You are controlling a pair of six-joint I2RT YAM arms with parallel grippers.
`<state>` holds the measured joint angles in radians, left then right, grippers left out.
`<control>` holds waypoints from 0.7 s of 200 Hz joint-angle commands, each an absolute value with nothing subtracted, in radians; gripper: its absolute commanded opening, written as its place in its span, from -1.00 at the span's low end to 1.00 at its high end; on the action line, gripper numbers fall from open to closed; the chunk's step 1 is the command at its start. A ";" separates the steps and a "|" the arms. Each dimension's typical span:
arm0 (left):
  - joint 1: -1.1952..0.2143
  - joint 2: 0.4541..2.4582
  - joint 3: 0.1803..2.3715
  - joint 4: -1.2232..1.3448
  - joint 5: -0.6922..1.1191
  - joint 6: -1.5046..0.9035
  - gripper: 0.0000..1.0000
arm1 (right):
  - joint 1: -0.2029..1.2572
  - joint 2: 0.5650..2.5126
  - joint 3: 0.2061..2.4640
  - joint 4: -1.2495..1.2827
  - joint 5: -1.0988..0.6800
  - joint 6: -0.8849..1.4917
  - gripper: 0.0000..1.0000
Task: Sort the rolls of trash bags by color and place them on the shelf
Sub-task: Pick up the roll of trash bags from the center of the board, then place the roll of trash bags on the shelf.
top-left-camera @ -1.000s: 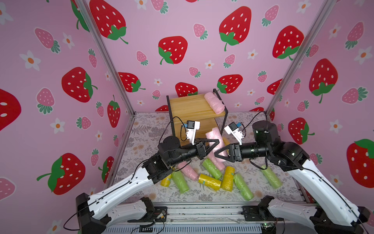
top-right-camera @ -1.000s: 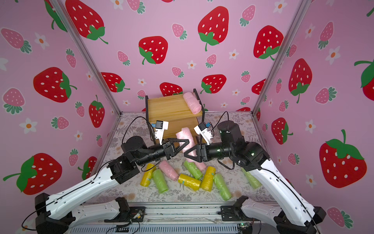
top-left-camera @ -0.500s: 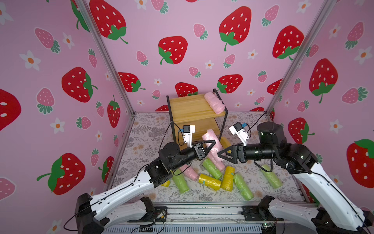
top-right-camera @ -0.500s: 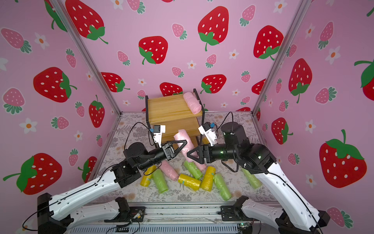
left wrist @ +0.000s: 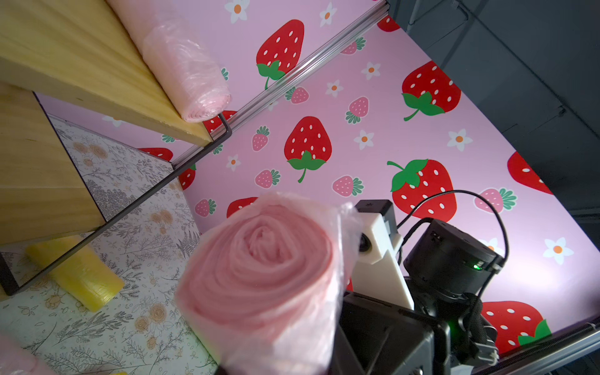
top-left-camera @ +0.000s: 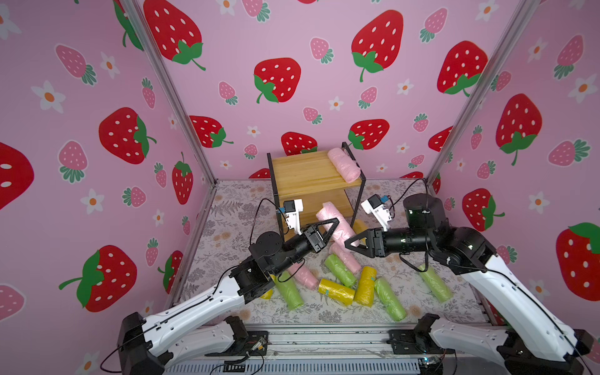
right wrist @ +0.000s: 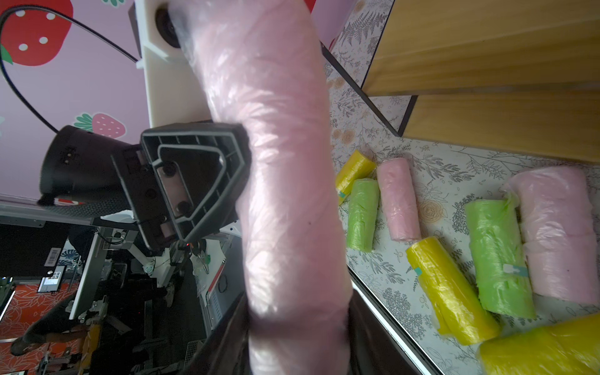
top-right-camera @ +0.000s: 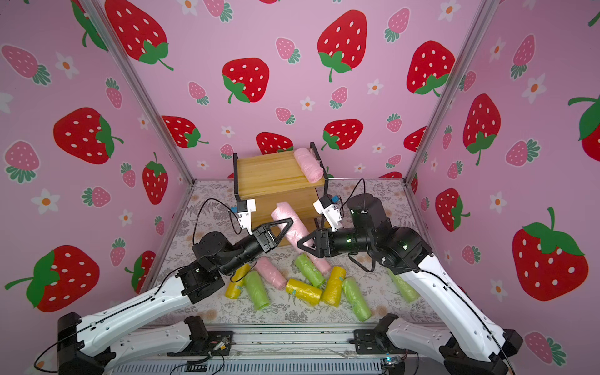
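A long pale pink roll hangs tilted in the air in front of the shelf, held by my left arm. My left gripper is shut on its upper part; its black finger presses the roll's side. My right gripper is closing on the roll's lower part, a dark finger on each side of the roll. In the left wrist view the same roll shows end-on. Another pink roll lies on the shelf's top board at its right end.
On the flowered floor lie pink rolls, green rolls and yellow rolls. Another yellow roll lies by the shelf's foot. Strawberry walls enclose three sides.
The right gripper, open beside the roll before, is closing on the roll's lower part. The left gripper has kept its hold and shifted slightly.
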<state>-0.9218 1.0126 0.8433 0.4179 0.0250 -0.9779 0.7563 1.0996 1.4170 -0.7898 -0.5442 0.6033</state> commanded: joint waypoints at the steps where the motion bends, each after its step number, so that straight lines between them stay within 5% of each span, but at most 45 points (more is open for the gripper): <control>1: -0.924 1.016 0.854 0.507 0.024 -0.993 -1.00 | 0.772 1.120 1.421 -0.754 -0.542 0.600 -0.47; 8: -0.924 1.015 0.859 0.491 0.025 -0.990 -0.94 | 0.772 1.123 1.426 -0.753 -0.532 0.600 -0.69; 20: -0.923 1.009 0.875 0.425 0.009 -0.987 -0.15 | 0.772 1.123 1.436 -0.753 -0.498 0.597 -0.99; 36: -0.923 0.985 0.907 0.308 -0.025 -0.958 0.99 | 0.772 1.129 1.463 -0.762 -0.444 0.591 -1.00; 140: -0.924 0.695 0.953 -0.091 -0.292 -0.752 0.99 | 0.733 1.493 2.034 -0.951 -0.218 0.423 -1.00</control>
<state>-0.9222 0.7025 0.9363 -0.0200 -0.2447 -0.8028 0.7559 1.4090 1.8992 -0.9066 -0.2829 0.4873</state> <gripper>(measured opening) 0.995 0.220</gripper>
